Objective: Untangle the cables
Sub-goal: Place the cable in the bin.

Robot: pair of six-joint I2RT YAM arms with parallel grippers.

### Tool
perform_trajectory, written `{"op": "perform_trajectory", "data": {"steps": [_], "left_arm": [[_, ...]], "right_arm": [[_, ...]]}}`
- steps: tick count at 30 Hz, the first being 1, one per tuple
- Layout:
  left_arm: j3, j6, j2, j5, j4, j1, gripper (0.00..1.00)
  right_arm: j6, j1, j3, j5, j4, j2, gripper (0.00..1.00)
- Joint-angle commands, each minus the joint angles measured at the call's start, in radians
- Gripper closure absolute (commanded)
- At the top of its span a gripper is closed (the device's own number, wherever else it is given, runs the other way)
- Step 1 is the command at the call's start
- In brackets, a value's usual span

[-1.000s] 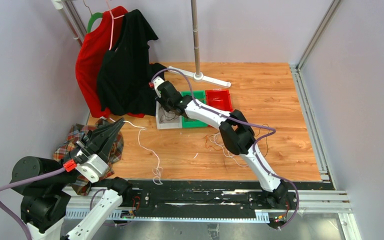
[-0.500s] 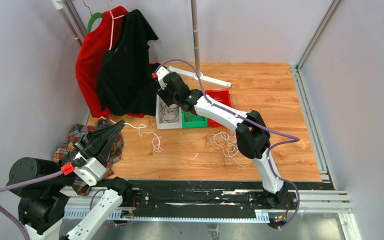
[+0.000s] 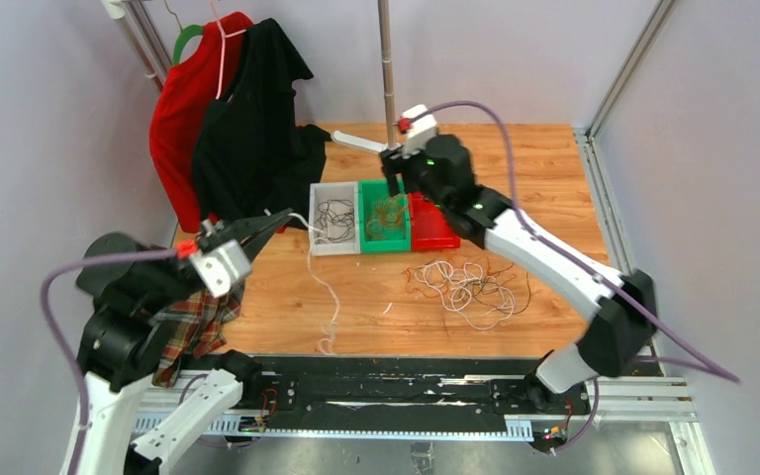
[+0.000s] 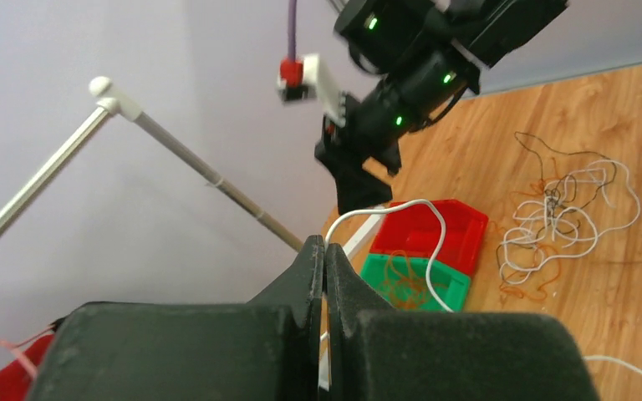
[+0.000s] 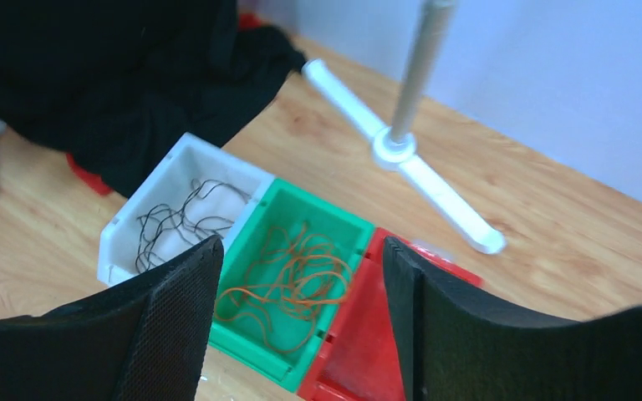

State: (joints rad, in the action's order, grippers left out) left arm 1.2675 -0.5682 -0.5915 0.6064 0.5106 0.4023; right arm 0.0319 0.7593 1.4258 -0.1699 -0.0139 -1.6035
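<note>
My left gripper (image 3: 283, 216) is shut on a white cable (image 3: 334, 297) that hangs from its tip down to the wooden table near the front edge. In the left wrist view the shut gripper (image 4: 325, 247) has the white cable (image 4: 435, 242) looping out of it. A loose tangle of white, orange and black cables (image 3: 467, 283) lies on the table right of centre, also visible as the tangle (image 4: 562, 215). My right gripper (image 3: 396, 182) hangs open above the green bin, with nothing between its fingers (image 5: 175, 309). Orange cables (image 5: 297, 280) lie in that bin, black cables (image 5: 175, 221) in the white one.
Three bins stand side by side: white bin (image 3: 334, 249), green bin (image 3: 386, 247), red bin (image 3: 437, 234). Red and black garments (image 3: 242, 129) hang at the back left. A stand's pole and white foot (image 5: 401, 152) are behind the bins. A plaid cloth (image 3: 193, 322) lies at the front left.
My right gripper rose from the white bin, swung right over the green and red bins, and opened wide. My left gripper swung right toward the bins, dragging the white cable.
</note>
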Motion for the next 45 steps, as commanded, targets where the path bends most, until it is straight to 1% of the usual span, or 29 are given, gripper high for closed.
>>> {"op": "perform_trajectory", "data": {"steps": [1,5,9,14,20,27,40,45], "left_arm": [[-0.001,0.119,-0.118,0.073,-0.148,-0.003,1.00],[0.035,0.209,-0.267,0.109,-0.249,0.006,1.00],[0.100,0.223,-0.412,0.058,-0.299,0.086,0.99],[0.205,0.247,-0.574,0.021,-0.354,0.165,1.00],[0.395,0.286,-0.751,0.019,-0.317,0.175,1.00],[0.478,0.301,-0.847,0.011,-0.327,0.177,0.99],[0.552,0.297,-0.986,-0.034,-0.342,0.217,1.00],[0.555,0.292,-1.024,-0.060,-0.348,0.238,1.00]], "right_arm": [[-0.088,-0.076,-0.185,-0.031,0.110,0.214,0.30],[-0.118,-0.140,-0.339,-0.080,0.160,0.372,0.31],[-0.129,-0.179,-0.439,-0.144,0.183,0.467,0.32],[-0.127,-0.192,-0.502,-0.231,0.184,0.519,0.34],[-0.159,-0.206,-0.527,-0.251,0.185,0.531,0.36],[-0.173,-0.212,-0.539,-0.236,0.188,0.520,0.38],[-0.193,-0.242,-0.579,-0.234,0.185,0.563,0.41],[-0.206,-0.257,-0.590,-0.230,0.189,0.570,0.42]]}}
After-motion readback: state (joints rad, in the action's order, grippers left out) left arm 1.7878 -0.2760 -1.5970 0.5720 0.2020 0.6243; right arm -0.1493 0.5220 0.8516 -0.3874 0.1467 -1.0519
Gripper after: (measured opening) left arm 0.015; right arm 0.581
